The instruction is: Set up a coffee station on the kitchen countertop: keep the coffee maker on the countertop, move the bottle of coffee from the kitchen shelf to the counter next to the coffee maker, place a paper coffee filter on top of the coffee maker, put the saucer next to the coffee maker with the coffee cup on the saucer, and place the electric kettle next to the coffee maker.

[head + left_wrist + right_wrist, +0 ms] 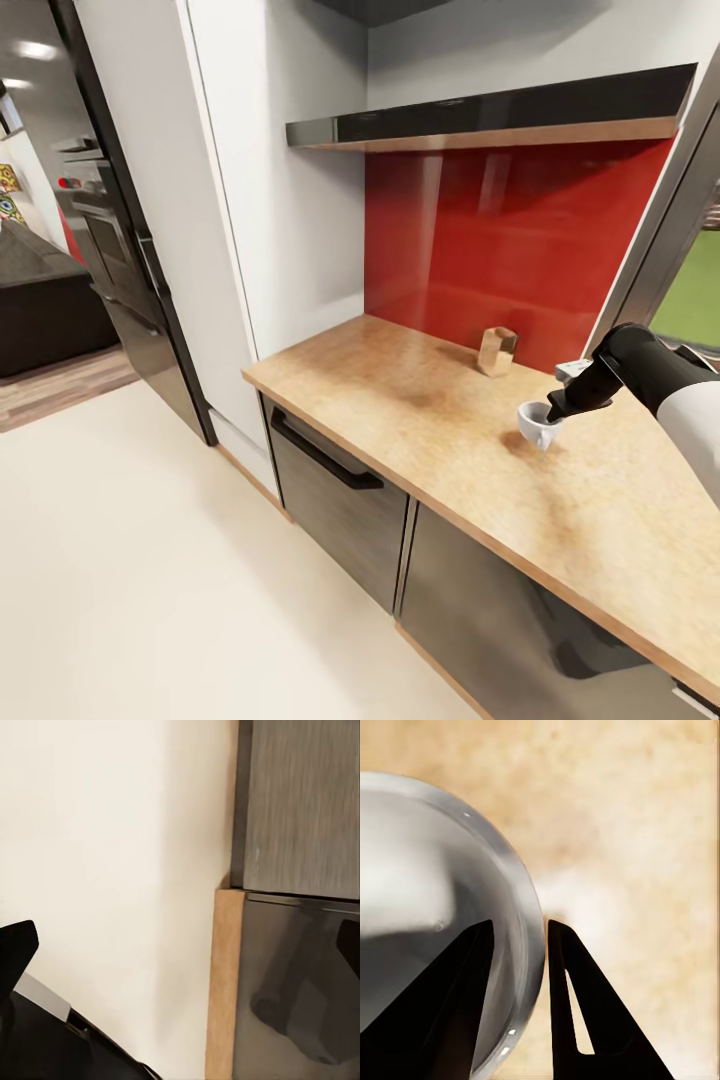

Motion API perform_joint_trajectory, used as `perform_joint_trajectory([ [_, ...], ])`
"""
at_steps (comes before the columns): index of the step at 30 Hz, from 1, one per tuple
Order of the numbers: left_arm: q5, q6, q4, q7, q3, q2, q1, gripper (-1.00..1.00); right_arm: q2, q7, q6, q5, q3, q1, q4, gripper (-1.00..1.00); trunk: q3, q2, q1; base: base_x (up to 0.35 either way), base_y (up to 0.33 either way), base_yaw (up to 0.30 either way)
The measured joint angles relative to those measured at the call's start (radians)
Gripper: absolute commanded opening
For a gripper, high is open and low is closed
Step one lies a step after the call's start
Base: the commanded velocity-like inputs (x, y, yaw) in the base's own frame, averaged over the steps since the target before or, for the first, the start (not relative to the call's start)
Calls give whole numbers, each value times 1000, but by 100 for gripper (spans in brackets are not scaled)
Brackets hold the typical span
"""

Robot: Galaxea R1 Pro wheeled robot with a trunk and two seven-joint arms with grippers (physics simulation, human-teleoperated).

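Observation:
My right gripper [553, 410] is shut on the rim of the small white coffee cup [535, 424], low over the light wood-grain kitchen countertop [400, 390]. I cannot tell whether the cup touches the top. In the right wrist view one dark finger is inside the cup [435, 885] and the other outside, so the right gripper [521, 945] pinches the cup's wall. In the left wrist view my left gripper [180, 945] is open, its black fingertips [16, 945] wide apart over pale floor and a cabinet front.
A small tan holder [497, 351] stands near the red backsplash [520, 240], just behind the cup. A dark slab [500, 112] juts from the wall above. Glossy dark grey cabinet fronts [340, 490] sit under the counter; a tall white unit [260, 200] and black appliances [120, 250] stand to the left.

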Motion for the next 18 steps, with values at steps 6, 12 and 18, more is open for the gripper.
perform_joint_trajectory([
  [6,0,0,0,0,0,0,0,100,0,1,0,-1,0,0,-2,-100,19,42,-23,0,0,0],
  [12,0,0,0,-1,0,0,0,100,0,1,1,0,-1,0,-2,-100,29,63,-35,0,0,-96],
  [18,0,0,0,-1,0,0,0,100,0,1,1,0,-1,0,-2,-100,31,63,-35,0,0,-245],
])
